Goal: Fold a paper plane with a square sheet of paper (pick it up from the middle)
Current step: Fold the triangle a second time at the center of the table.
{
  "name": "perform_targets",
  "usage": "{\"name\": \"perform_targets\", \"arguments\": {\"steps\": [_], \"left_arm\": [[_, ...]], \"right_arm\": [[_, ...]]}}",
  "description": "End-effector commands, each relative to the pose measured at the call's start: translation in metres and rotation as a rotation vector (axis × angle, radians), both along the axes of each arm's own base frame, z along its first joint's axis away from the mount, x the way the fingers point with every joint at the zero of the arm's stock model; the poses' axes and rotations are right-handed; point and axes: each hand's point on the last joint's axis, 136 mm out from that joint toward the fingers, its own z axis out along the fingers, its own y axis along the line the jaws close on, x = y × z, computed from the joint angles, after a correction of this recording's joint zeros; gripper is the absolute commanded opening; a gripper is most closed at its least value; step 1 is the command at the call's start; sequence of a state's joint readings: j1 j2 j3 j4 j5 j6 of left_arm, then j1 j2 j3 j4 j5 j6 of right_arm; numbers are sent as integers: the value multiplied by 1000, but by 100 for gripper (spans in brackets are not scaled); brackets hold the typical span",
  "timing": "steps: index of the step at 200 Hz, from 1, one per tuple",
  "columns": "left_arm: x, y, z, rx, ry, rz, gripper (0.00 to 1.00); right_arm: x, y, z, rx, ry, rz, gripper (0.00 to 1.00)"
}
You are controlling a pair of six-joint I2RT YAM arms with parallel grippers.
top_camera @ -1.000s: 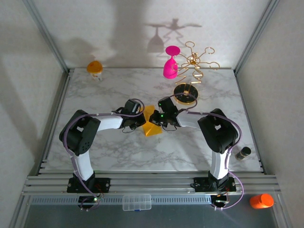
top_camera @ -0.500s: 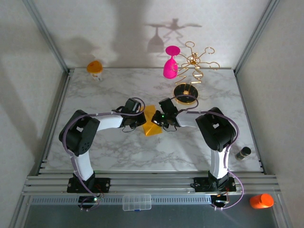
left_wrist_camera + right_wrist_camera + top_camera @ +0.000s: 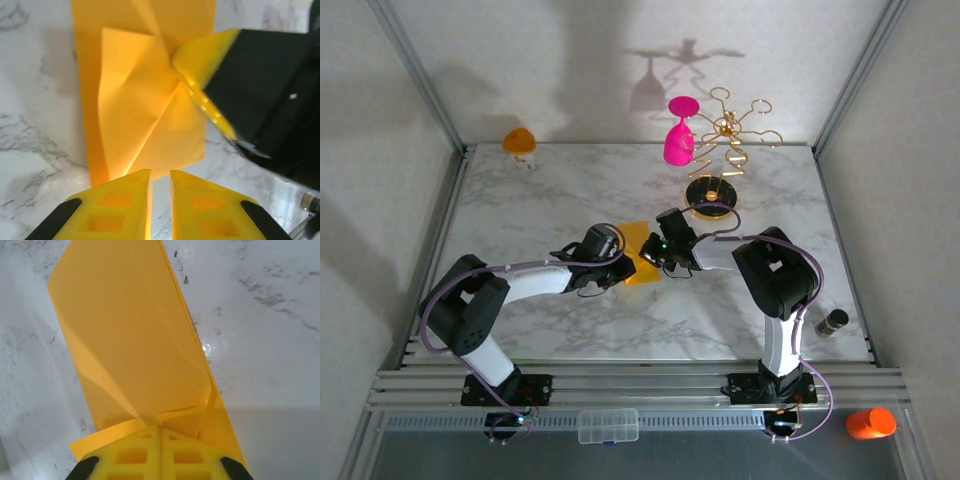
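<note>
The square sheet of paper [image 3: 636, 250] is yellow-orange and partly folded, lying at the middle of the marble table [image 3: 540, 200]. In the left wrist view the paper [image 3: 135, 100] shows a raised triangular flap with creases. My left gripper [image 3: 160, 172] stands slightly open just off the paper's near edge, bare marble showing between its fingers. My right gripper [image 3: 160, 427] is shut, pinching the folded layers of the paper [image 3: 130, 330] where the flaps meet. Its yellow fingers [image 3: 200, 55] come in from the right onto the paper's centre. Both grippers meet at the sheet from above, left gripper [image 3: 615, 264], right gripper [image 3: 654, 254].
A gold rack [image 3: 715, 195] on a round black base stands just behind the right arm, a pink goblet [image 3: 679, 135] hanging on it. An orange-topped white cup [image 3: 519, 143] sits at the back left corner. A small dark bottle [image 3: 832, 323] lies by the right edge.
My left gripper has opened a little and let go of the paper, and the left arm has risen a little and stretched further right. The right gripper stays shut on the sheet.
</note>
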State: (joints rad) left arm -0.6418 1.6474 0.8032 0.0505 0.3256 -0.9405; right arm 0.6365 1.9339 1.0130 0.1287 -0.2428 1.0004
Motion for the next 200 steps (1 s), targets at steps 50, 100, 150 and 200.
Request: {"name": "perform_targets", "arguments": {"steps": [50,100,150,200], "left_arm": [[3,-7,-14,5,22,8,17],[3,2,-28,68,34,20,16],[6,7,-29,102,26,27,15],[5,11,-36,122,40,30,13]], "right_arm": [[-28,-40,-50,-161,154,-62,1],[-30,-43,-55,-172,167,-61,1],[-31,-43,-55,-176,168,-57,1],[-31,-44,-56,-180,169,-53,1]]}}
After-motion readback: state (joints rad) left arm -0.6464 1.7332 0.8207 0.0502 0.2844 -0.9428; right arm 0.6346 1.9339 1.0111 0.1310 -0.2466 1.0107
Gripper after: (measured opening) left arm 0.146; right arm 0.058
